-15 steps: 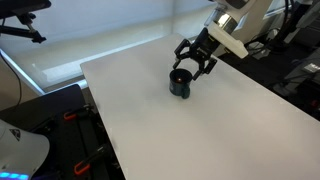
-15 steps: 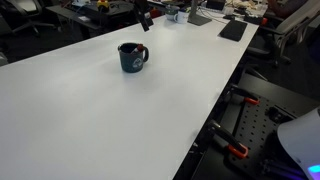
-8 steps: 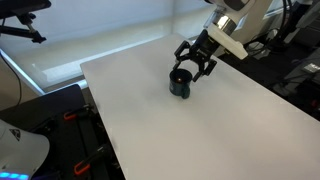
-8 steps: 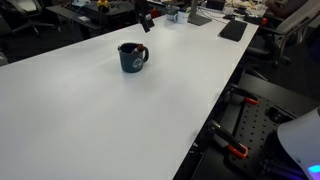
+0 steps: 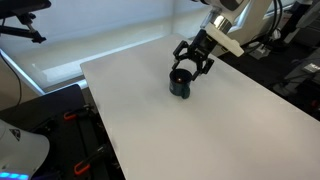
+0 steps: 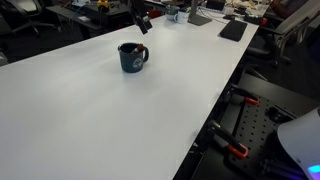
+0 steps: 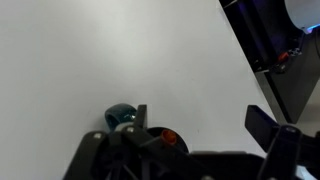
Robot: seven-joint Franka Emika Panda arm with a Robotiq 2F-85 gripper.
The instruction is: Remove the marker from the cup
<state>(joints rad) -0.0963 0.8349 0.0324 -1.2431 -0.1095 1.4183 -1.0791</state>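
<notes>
White surface (image 6: 90, 120) broad, office clutter behind too blurred to name. Cup (image 6: 131, 57) upright on it, handle to side; also low in wrist view (image 7: 119, 116). Gripper (image 5: 192, 62) hangs close above cup, fingers spread apart, grasping nothing visible. Marker: red end seen rising just past rim; inside cup. Reddish spot (image 7: 168, 137) beside one finger in wrist view, possibly marker's end, cannot tell. Judgement: removal not yet done; descent, grip and lift all left. Writing: no brand, label or text legible anywhere.
</notes>
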